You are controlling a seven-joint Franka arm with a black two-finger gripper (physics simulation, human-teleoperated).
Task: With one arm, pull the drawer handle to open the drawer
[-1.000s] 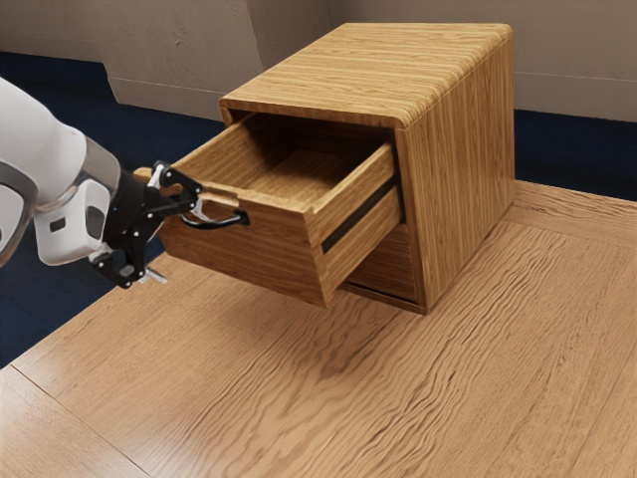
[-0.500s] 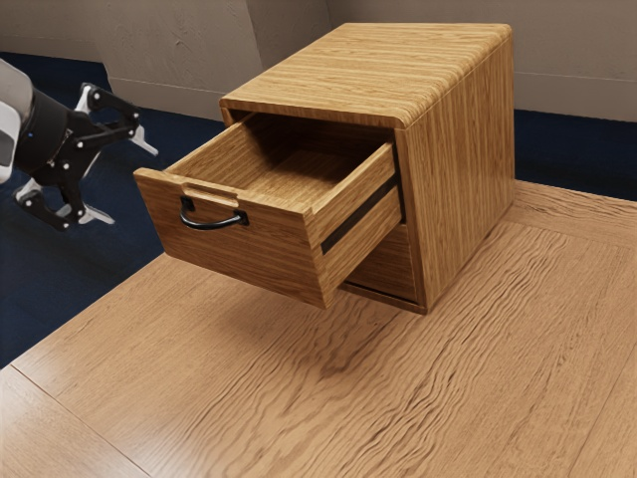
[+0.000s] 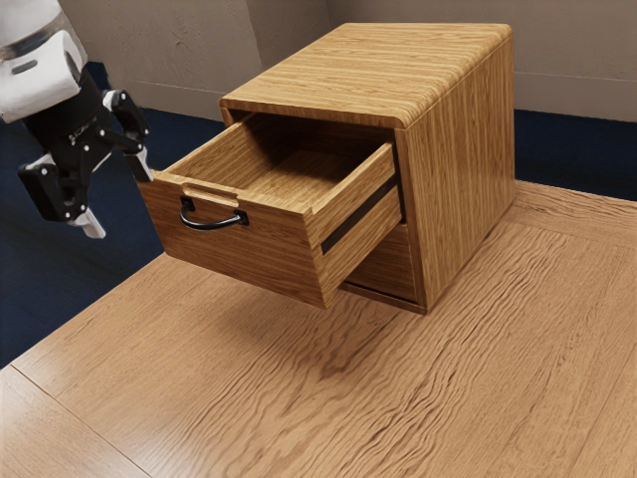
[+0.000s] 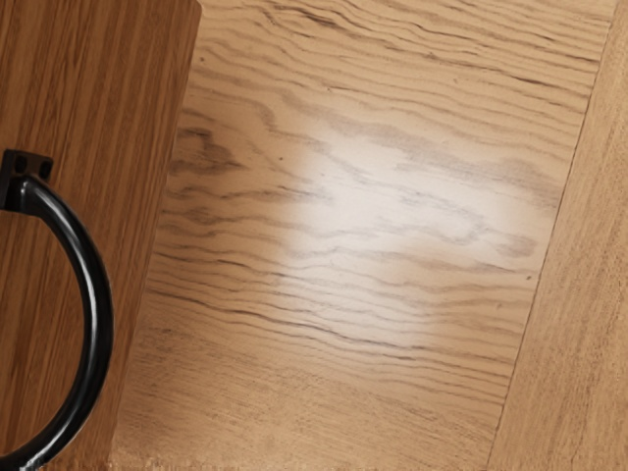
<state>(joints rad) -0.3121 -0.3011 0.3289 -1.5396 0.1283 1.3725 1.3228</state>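
Our claw (image 3: 119,202) hangs wide, holding nothing, just beside the pulled-out drawer (image 3: 259,249). Its black handle (image 4: 100,314) is cut off partway in our wrist view.

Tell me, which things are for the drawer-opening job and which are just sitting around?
For the job:
- drawer, already pulled well out
- handle, black, on the drawer's front
- pincer, open, off to the side of the handle

Just there:
- cabinet
- table
- floor, dark blue
- wall
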